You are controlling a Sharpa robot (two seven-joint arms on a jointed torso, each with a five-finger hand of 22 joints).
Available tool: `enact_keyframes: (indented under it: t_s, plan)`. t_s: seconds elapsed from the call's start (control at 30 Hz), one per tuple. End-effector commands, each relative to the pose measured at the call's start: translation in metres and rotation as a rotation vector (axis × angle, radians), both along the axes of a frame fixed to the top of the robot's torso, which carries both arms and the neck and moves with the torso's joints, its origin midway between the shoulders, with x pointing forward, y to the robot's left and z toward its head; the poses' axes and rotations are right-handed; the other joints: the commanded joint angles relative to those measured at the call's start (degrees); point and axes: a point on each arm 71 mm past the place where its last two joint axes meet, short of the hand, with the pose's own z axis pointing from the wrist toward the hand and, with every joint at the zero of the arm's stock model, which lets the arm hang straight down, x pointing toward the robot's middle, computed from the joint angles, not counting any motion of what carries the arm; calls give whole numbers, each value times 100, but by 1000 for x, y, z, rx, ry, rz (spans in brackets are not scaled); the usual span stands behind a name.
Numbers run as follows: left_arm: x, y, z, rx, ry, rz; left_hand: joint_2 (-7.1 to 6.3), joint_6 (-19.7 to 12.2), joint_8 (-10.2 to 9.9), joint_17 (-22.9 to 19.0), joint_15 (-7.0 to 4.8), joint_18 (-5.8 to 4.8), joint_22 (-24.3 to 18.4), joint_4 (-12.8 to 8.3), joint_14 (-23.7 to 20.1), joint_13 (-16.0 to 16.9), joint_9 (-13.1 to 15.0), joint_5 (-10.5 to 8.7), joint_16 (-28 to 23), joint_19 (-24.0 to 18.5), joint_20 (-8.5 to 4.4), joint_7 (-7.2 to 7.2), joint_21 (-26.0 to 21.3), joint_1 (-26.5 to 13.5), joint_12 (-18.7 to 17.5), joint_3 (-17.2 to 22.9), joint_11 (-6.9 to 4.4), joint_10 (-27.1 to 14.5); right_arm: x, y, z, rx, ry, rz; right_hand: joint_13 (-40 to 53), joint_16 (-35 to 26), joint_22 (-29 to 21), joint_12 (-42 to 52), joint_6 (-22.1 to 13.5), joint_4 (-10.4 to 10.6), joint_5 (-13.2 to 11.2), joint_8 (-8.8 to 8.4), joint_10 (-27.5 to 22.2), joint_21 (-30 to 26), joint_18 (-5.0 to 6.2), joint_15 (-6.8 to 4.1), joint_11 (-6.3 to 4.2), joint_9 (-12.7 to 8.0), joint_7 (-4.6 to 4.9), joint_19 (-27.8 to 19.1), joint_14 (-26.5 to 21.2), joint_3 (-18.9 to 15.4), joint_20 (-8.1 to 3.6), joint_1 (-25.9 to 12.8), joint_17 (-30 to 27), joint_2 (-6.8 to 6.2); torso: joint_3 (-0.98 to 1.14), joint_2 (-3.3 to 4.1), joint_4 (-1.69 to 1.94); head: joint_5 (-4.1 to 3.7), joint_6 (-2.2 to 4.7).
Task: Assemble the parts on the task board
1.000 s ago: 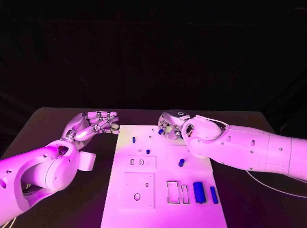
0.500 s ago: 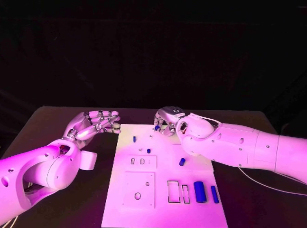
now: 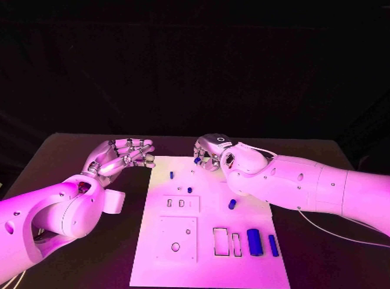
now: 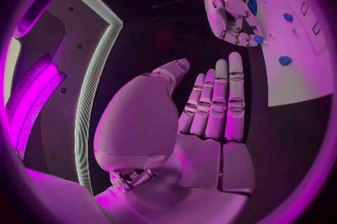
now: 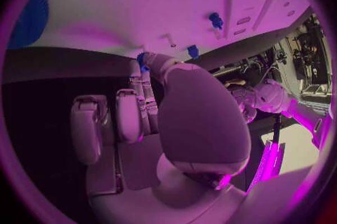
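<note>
While the right hand (image 3: pixel 210 158) hangs over the far edge of the board (image 3: pixel 208 265), it pinches a small blue part (image 3: pixel 198 161) at its fingertips, the other fingers curled round it; the right wrist view shows the same blue piece (image 5: pixel 142 60) at the tips, just at the board's edge. The left hand (image 3: pixel 123 155) is off the board's far left corner, above the desk (image 3: pixel 56 162), fingers extended side by side and grasping nothing; the left wrist view shows its palm bare.

What the next move turns on, as I judge it, is that the held part sits just above the far end of the board, with the nearest small pegs (image 3: pixel 171 175) on the board's left side, a little toward the robot from the fingertips. The right hand is the nearer one to any seat there and already carries the piece. Which way the part's long axis points I cannot tell. Two longer blue bars (image 3: pixel 261 242) lie at the near right corner, lengthwise toward the robot, well apart from both hands.
</note>
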Motion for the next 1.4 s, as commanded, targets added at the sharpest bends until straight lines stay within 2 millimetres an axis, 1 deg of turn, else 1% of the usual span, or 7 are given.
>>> enact_keyframes:
  t_s: [0.03, 0.47, 0.73, 0.8, 0.97, 1.27, 1.4]
  plan:
    - [0, -3, 2, -6, -9, -24, -34, 57, -20, 6, 4, -14, 7, -9, 4, -7, -6, -11, 39, -25, -8, 2, 11, 32, -24, 38, 2, 38, 1, 2, -2, -9, 5, 14, 3, 23, 994, 17, 20, -16, 12, 20, 23, 12, -40, -22, 17, 230, 16, 290, 266, 19, -33, -20, -14, 15, -7, 2, 3, 4, -3]
    - [0, -3, 3, -6, -9, -28, -34, 57, -20, 6, 4, -14, 7, -9, 4, -7, -6, -11, 39, -25, -8, 2, 11, 32, -24, 38, 2, 38, 4, 4, -7, -26, 36, 17, -2, 8, 977, 12, -17, -25, -16, 11, -5, -2, -35, -12, 31, 250, 26, 277, 257, 27, -25, -66, -47, -11, -7, 4, 2, 15, -21]
    - [0, -2, 3, -5, -8, -27, -34, 63, -23, 50, 6, -21, 59, -24, -14, -7, -8, -13, 39, -78, -13, 0, 85, 27, -24, 59, 2, 40, 6, 3, -7, -21, 27, 2, -123, -163, 411, -4, -491, 26, -111, -267, -583, -447, 109, 142, 197, 232, 201, -88, 163, 85, 88, -347, -350, -292, -6, 3, -4, 24, -33]
    - [0, -2, 3, -4, -8, -26, -34, 63, -23, 50, 6, -21, 59, -24, -14, -7, -8, -13, 39, -78, -13, 0, 85, 27, -24, 59, 2, 40, 6, 2, -6, -10, 10, -2, -179, -392, 29, 5, -705, 29, -373, -421, -944, -775, 206, 179, 250, 202, 208, -329, 54, -70, 148, -388, -676, -364, -6, 4, -8, 26, -25]
    - [1, 0, 3, -3, -8, -23, -34, 62, -26, 59, 7, -22, 71, -26, -20, -8, -10, -14, 38, -90, -13, 2, 102, 22, -26, 63, 4, 37, 2, -5, -3, 14, -20, -6, -210, -1067, -1090, 28, -1232, 509, -573, -839, -1753, -1872, 451, 317, 411, 66, 66, -920, -370, -1862, 269, 185, -1741, -137, 1, -1, -13, 32, -19]
    - [1, 4, 2, -1, -6, -12, -34, 62, -26, 59, 7, -22, 71, -26, -20, -8, -10, -14, 38, -90, -13, 2, 102, 22, -26, 63, 4, 37, -13, -48, 7, 49, -31, -45, -155, -1000, -1031, 62, -1211, 662, -604, -849, -1678, -1855, 434, 295, 391, 73, 4, -829, -335, -2103, 268, 295, -1737, -189, 6, -15, -72, 37, 13]
    - [2, 6, 2, 0, -5, -8, -34, 62, -26, 59, 7, -22, 71, -26, -20, -8, -10, -14, 38, -90, -13, 2, 102, 22, -26, 63, 4, 37, -18, -79, 16, 93, -27, -93, -30, -803, -686, 211, -1026, 645, -573, -788, -1180, -1571, 356, 187, 254, 100, 113, -578, -196, -1995, 176, 299, -1539, -101, 21, -26, -120, 24, 25]
